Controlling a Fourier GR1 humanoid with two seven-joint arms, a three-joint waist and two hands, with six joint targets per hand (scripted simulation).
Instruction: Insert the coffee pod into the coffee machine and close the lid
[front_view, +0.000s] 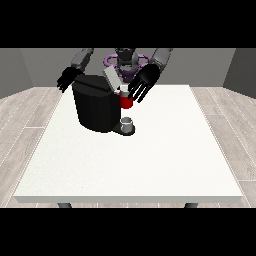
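Front view across a white table, which fills most of the scene and rests on a pale plank floor. The robot stands at the table's far edge, small at the top of the view, with both arms reaching forward over the tabletop.

On the far left part of the table stands the black coffee machine, a bulky rounded body. Its grey lid is raised and tilted, rising from the machine's top right. A red head section projects from the machine's right side, with a small white piece, apparently the coffee pod, at its top; whether the pod is fully seated cannot be told. Below the red section, a small grey cup sits on the machine's dark base plate, just beside the body.

The hand at the view's right hangs above and just right of the red section, its fingers spread and extended downward, holding nothing; contact with the pod cannot be told. The hand at the view's left is at the machine's far left corner, fingers straight and splayed, gripping nothing.
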